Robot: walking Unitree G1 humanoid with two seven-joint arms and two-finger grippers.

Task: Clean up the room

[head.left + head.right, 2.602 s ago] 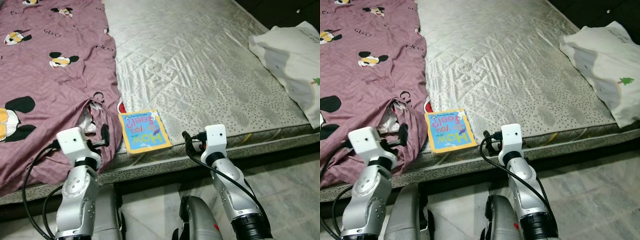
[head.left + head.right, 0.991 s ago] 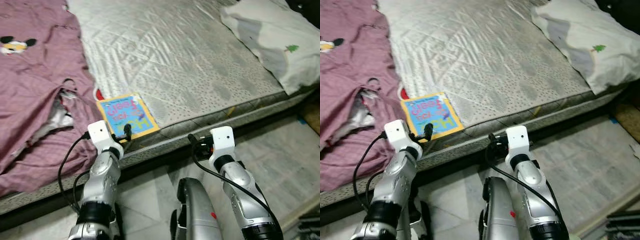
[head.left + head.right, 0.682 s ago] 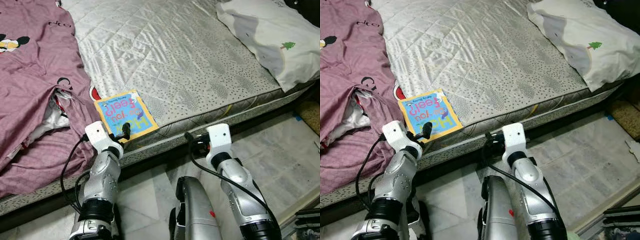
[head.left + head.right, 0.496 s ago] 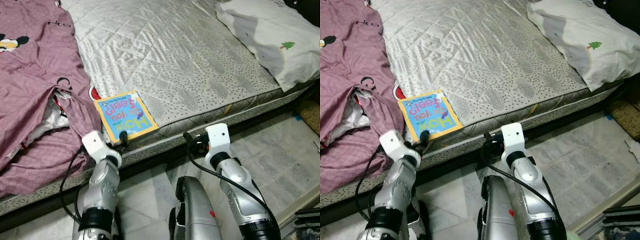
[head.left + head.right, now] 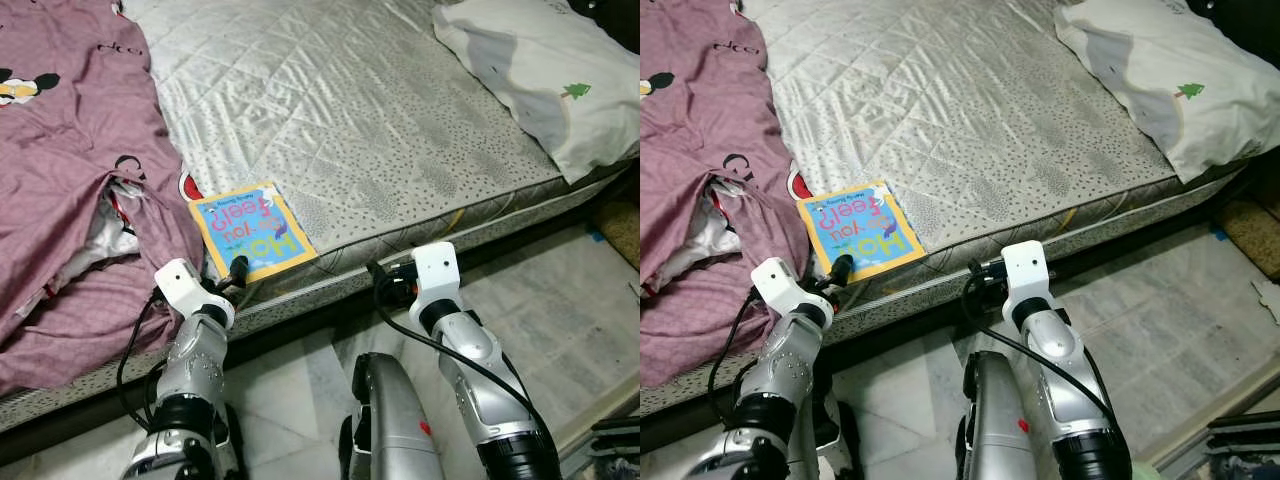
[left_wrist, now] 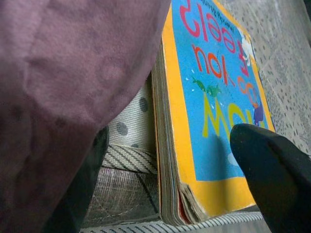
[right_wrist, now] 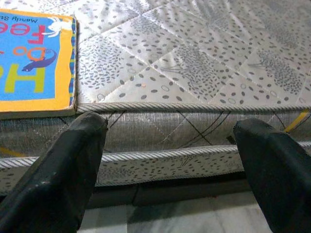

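Book pickup underway at the mattress edge.
Left pincer (image 5: 238,268), fingers apart, straddles the book (image 5: 250,230) corner; next, close and lift. Right pincer (image 7: 170,160) hangs spread beside the mattress (image 5: 380,130) edge.

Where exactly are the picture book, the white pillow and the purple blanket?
picture book (image 5: 250,232), left eye view, middle of its blue cover.
white pillow (image 5: 540,75), left eye view, its top face.
purple blanket (image 5: 60,150), left eye view, flat middle part.
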